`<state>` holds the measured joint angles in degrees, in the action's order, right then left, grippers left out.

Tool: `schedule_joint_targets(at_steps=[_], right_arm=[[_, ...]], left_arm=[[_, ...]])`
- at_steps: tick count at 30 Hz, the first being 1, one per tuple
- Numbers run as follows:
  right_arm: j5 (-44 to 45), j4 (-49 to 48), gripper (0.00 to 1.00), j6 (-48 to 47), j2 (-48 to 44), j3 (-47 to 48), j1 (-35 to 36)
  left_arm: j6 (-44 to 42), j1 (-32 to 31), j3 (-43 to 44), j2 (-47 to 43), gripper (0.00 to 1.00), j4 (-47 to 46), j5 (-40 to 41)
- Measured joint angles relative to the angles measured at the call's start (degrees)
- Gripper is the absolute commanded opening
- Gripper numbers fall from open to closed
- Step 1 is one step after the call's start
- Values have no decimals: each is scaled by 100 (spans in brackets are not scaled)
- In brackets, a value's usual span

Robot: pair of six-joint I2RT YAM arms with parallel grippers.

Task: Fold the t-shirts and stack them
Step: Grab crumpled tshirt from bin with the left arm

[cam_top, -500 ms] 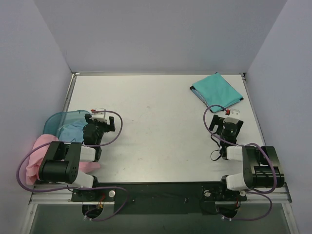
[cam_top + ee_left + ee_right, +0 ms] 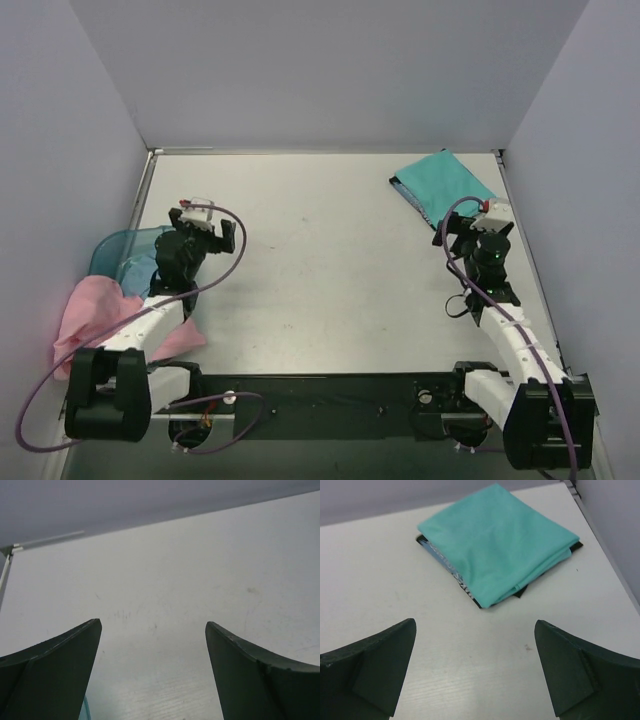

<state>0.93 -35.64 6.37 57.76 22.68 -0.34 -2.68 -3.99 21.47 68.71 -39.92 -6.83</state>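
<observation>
A teal green t-shirt lies folded at the far right of the table, and in the right wrist view a dark printed edge shows under it. My right gripper is open and empty just in front of it, its jaws wide apart over bare table. A light pink t-shirt lies crumpled at the near left edge. My left gripper is open and empty above bare table, right of the basket. I cannot pick out the pale blue t-shirt for certain.
A translucent blue plastic basket stands at the left edge, partly under the left arm, with bluish contents. Grey walls close the table on the left, back and right. A metal rim runs along the back edge.
Both arms have lifted their grippers. The right gripper has come closer to the teal shirt. The left gripper has risen higher above the table. Both stay open.
</observation>
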Motion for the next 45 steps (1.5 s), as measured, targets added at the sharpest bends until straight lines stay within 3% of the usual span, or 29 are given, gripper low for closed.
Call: schedule_joint_targets(at_steps=[3, 7, 12, 14, 17, 19, 21, 27, 33, 38, 40, 42, 43, 45], right_arm=[[-448, 730, 100, 188, -341, 595, 15], [-909, 1591, 100, 437, -400, 1517, 315], [-1384, 2509, 100, 525, -87, 2343, 1043], [-1589, 2868, 100, 544, 192, 2636, 1298], [-1768, 3480, 100, 533, 734, 3108, 1692], [-1818, 3851, 100, 485, 1062, 3399, 1952], [-1853, 4129, 100, 407, 1287, 3606, 2223], [-1867, 4592, 100, 184, 1530, 3873, 3108], [-1504, 4725, 100, -26, 1517, 3862, 3727], [-1156, 4739, 100, -101, 1346, 3652, 3805], [-1043, 4760, 100, -177, 1274, 3578, 3805], [-962, 4778, 100, -240, 1246, 3567, 3805], [-929, 4778, 100, -278, 1237, 3567, 3805], [-885, 4778, 100, -354, 1235, 3567, 3805]], left_arm=[[-76, -7, 1023, -592, 97, 1235, -321], [-640, -101, 3217, -684, 97, 3587, -385], [-1674, -203, 6177, 356, 97, 6655, 780], [-1908, 247, 7077, 986, 97, 7901, 1054], [-2050, 1408, 7844, 2037, 97, 9388, 1281], [-2151, 1978, 7582, 2321, 97, 9792, 1690], [-2317, 2280, 6738, 2214, 97, 10091, 2133], [-3335, 2133, 4271, 1014, 90, 9650, 3777], [-3803, 2140, 4103, 1163, 84, 8839, 4992], [-3543, 2140, 4170, 1851, 83, 9309, 5132], [-3438, 2140, 4170, 2124, 78, 9571, 5143], [-3353, 2140, 4172, 2282, 57, 9761, 5189], [-3329, 2140, 4177, 2310, 30, 9796, 5235], [-3314, 2140, 4179, 2326, 6, 9794, 5403]])
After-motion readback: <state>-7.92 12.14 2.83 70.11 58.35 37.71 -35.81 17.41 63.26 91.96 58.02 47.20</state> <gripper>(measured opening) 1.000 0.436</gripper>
